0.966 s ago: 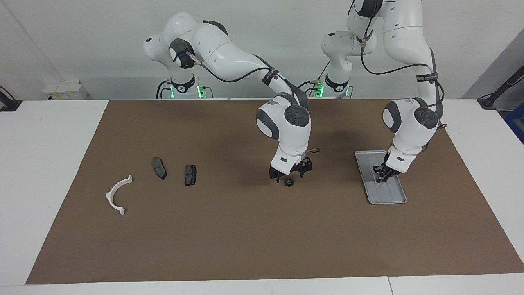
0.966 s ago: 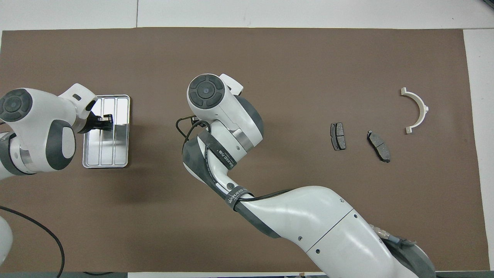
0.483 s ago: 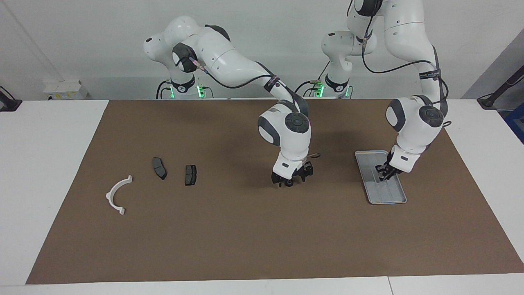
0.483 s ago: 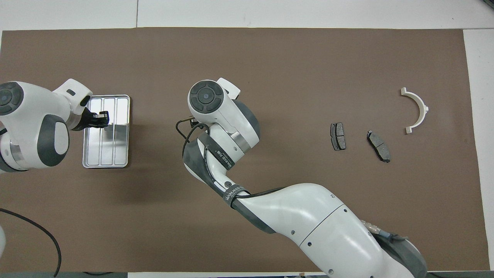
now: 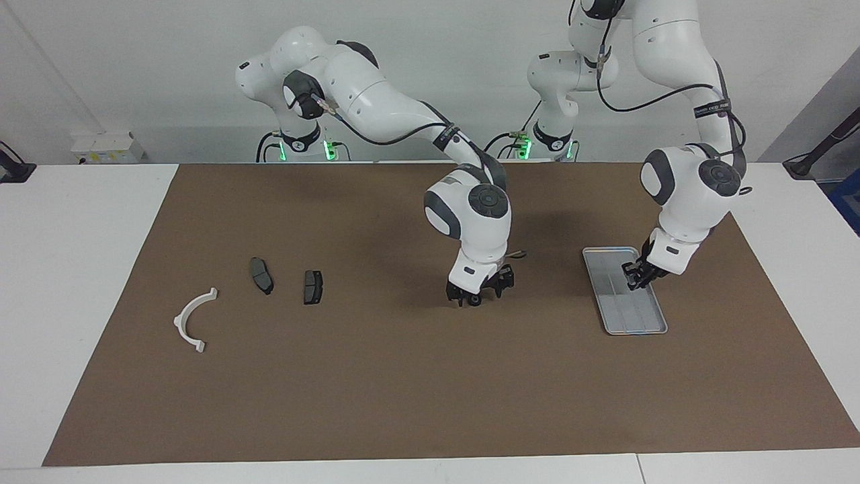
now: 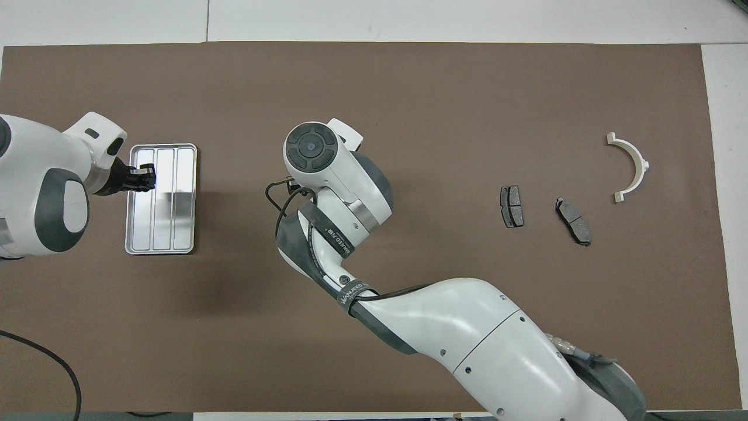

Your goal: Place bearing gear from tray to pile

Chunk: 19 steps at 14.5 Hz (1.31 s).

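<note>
We saw the right gripper [image 5: 471, 300] low at the brown mat [image 5: 376, 403] in mid-worktop, jaws spread wide either side of the small dark bearing gear [image 5: 474, 300], which sat on the mat between the fingertips; whether they touched it we could not tell. In the overhead view the right arm's wrist hid both gear and jaws. The left gripper [image 5: 633, 282] hung over the tray [image 5: 638, 323], jaws clenched with a small dark part between them; overhead it [image 6: 142, 177] sat above the tray [image 6: 175, 234] edge. The tray lay toward the left arm's end of the worktop, nothing on it. The pile lay toward the right arm's end, well apart from the gear: two dark brake pads [image 5: 313, 287] [image 5: 261, 275] and the white half-ring bracket [image 5: 191, 320]; overhead the bracket [image 6: 632, 166] lay farthest from the robots
</note>
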{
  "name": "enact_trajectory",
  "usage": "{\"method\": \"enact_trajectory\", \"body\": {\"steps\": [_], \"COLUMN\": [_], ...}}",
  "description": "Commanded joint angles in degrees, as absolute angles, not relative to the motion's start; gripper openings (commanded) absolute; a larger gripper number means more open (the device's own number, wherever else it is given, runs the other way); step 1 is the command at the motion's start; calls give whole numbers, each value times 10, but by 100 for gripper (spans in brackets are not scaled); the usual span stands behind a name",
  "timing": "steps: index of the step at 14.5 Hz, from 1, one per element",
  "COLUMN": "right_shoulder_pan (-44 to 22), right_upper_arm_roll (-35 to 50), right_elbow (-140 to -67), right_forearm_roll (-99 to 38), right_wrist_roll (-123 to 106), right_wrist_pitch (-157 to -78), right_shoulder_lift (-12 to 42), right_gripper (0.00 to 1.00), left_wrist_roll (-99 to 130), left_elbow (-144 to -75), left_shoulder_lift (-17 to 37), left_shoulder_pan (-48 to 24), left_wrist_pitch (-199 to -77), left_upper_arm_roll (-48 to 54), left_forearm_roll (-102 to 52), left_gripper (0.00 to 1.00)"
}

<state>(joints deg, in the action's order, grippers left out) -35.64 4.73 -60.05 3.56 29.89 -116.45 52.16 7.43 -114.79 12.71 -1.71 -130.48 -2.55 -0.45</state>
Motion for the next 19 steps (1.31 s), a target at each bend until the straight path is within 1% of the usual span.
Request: {"method": "enact_trajectory", "body": {"steps": [1,5,7,9,12,13,14,15,16,17,19], "right_shoulder_pan": [-352,-352,-352,-352,-352,-352,-352,-353,-354,-353,-352], "right_upper_arm_roll": [54,54,54,54,54,54,54,54,54,54,54], "right_elbow": [-590,-603,-613,-634,-656,-656,-656,-656,-655,-655,-653], "right_forearm_roll": [33,32,32,32,32,32,32,32,32,32,31], "right_wrist_roll": [292,292,292,292,292,293,294,294,294,295,294], "right_wrist_pitch": [-1167,-1175,-1178,-1190,-1204,-1204,-1203,-1203,-1201,-1199,-1194], "right_shoulder_lift": [527,522,522,514,505,504,504,503,502,499,492], "right_gripper": [100,100,100,100,100,99,95,85,62,36,0], "left_wrist_roll": [88,91,110,119,130,129,130,131,136,141,143], "left_elbow": [-1146,-1144,-1125,-1097,-1076,-1070,-1063,-1061,-1061,-1062,-1062], "left_shoulder_lift": [104,63,49,50,42,40,40,39,38,38,38], "left_shoulder_pan": [-11,-14,-17,-20,-20,-20,-19,-20,-21,-20,-21], "left_wrist_pitch": [-1272,-1216,-1171,-1137,-1101,-1089,-1081,-1081,-1081,-1081,-1084], "left_upper_arm_roll": [-21,-21,-21,-20,-16,-16,-16,-16,-15,-15,-14], "left_forearm_roll": [-2,-2,-2,-2,-2,-2,-2,-3,-4,-4,-4], "left_gripper": [0,0,0,0,0,0,0,0,0,0,0]}}
